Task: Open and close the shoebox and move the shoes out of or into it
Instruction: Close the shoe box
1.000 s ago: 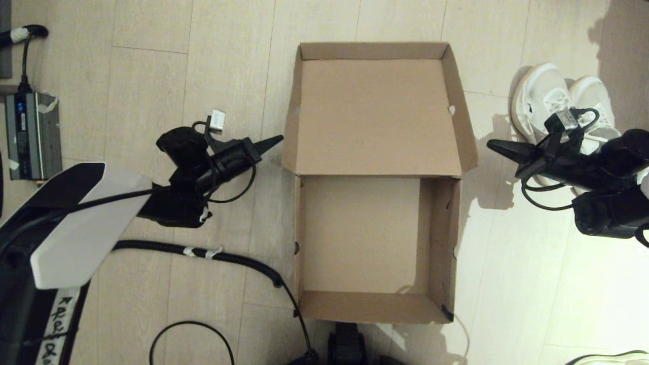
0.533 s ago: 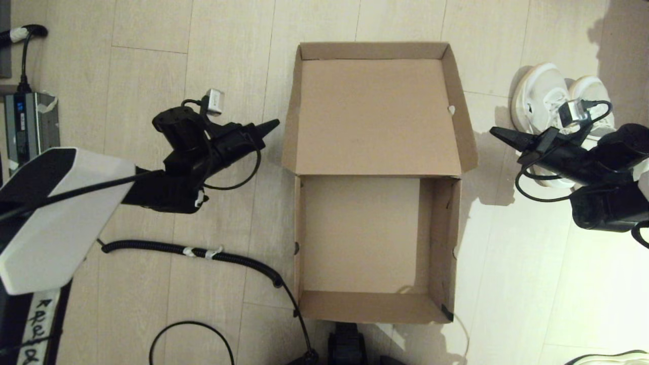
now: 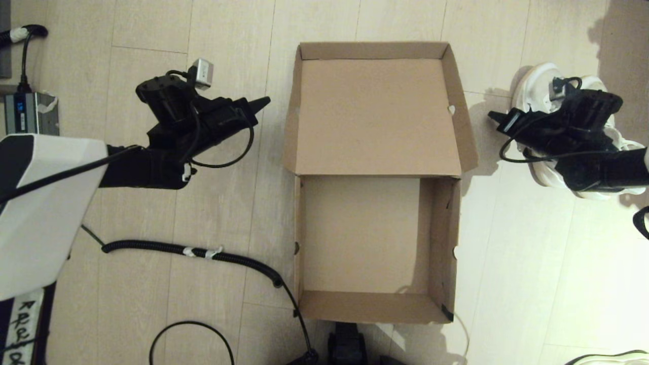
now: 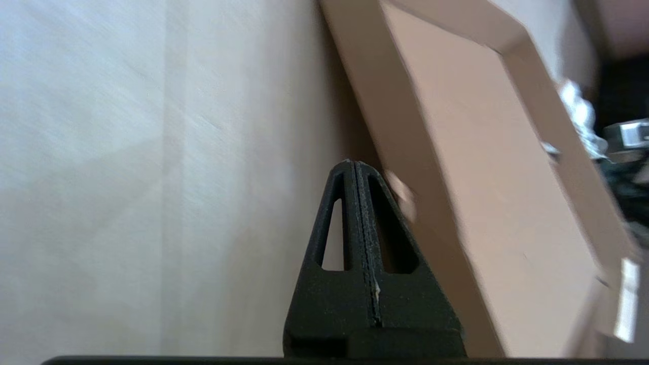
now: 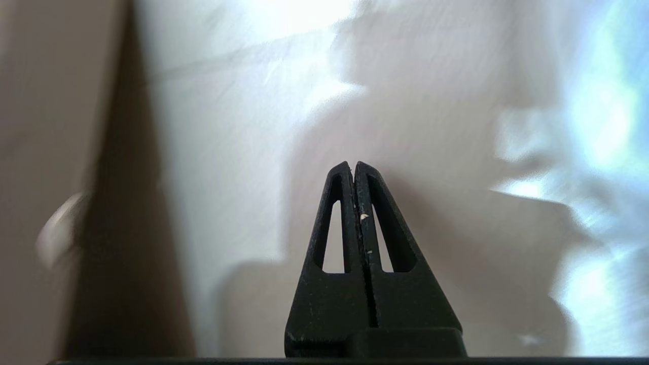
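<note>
Lying nearest the robot on the pale wood floor (image 3: 507, 263), a black ribbed hose (image 3: 203, 252) curves toward the near left corner of the shoebox (image 3: 360, 233), and a thinner black cable (image 3: 167, 329) loops beside it. The shoebox stands open in the middle of the floor, its tray bare inside, with a black tape patch (image 3: 447, 312) on its near right corner. Its hinged lid (image 3: 372, 116) is folded back flat on the far side, inner face up.

To the left of the lid, the left claw (image 3: 263, 104) hangs over the floor with its tip pointing at the lid's left edge, near it but apart; in the left wrist view the left claw (image 4: 353, 167) is clenched on nothing, its two fingers (image 4: 337, 213) pressed together. To the right of the lid, the right claw (image 3: 494, 117) points at the lid's right edge, likewise apart from it, and the right wrist view shows the right claw (image 5: 352, 167) clenched and empty as well.

The shoes (image 3: 545, 83) stand side by side on the floor to the right of the shoebox, outside it, partly hidden under the right arm. A grey power unit (image 3: 28, 111) sits at the far left edge.
</note>
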You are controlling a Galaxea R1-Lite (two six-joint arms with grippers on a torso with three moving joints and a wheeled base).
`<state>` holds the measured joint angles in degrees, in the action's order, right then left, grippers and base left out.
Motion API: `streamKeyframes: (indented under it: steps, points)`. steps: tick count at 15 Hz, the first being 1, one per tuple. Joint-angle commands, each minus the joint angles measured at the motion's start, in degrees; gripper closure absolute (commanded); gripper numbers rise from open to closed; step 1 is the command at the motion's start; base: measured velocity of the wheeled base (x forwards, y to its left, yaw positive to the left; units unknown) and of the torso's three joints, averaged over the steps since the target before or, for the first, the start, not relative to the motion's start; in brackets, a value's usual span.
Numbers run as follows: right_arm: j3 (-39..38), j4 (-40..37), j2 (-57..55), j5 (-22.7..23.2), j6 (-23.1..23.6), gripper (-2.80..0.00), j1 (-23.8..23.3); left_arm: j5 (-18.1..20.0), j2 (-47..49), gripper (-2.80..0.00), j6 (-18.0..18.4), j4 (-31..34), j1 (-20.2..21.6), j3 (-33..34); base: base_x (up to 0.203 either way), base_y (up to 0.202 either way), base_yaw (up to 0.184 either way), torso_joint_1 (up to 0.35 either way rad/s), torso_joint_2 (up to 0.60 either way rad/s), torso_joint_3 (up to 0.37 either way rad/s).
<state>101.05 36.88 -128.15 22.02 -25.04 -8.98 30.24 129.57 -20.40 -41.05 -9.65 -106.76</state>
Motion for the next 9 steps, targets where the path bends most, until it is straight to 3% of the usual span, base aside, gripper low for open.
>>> streamKeyframes:
  steps: [1,2,4,9]
  points:
    - [8.32,-14.12,1.06,-4.24,5.01,0.00,1.08,-0.03,2.80,0.00,0.64,3.19,0.69,-4.31,0.000,0.000,0.000,0.000,0.00,0.000]
    - [11.80,-21.05,1.30,-6.87,7.83,0.00,2.62,-0.01,4.14,0.00,1.41,4.08,0.94,-4.54,0.000,0.000,0.000,0.000,0.00,0.000]
    - [12.74,-23.88,1.88,-8.52,9.22,0.00,7.73,-0.12,6.74,0.00,2.43,2.24,1.03,-4.44,0.000,0.000,0.000,0.000,0.00,0.000]
    - [12.64,-24.31,3.96,-8.28,2.87,0.00,9.01,-0.30,6.58,0.00,2.04,-3.92,-0.32,-4.34,0.000,0.000,0.000,0.000,0.00,0.000]
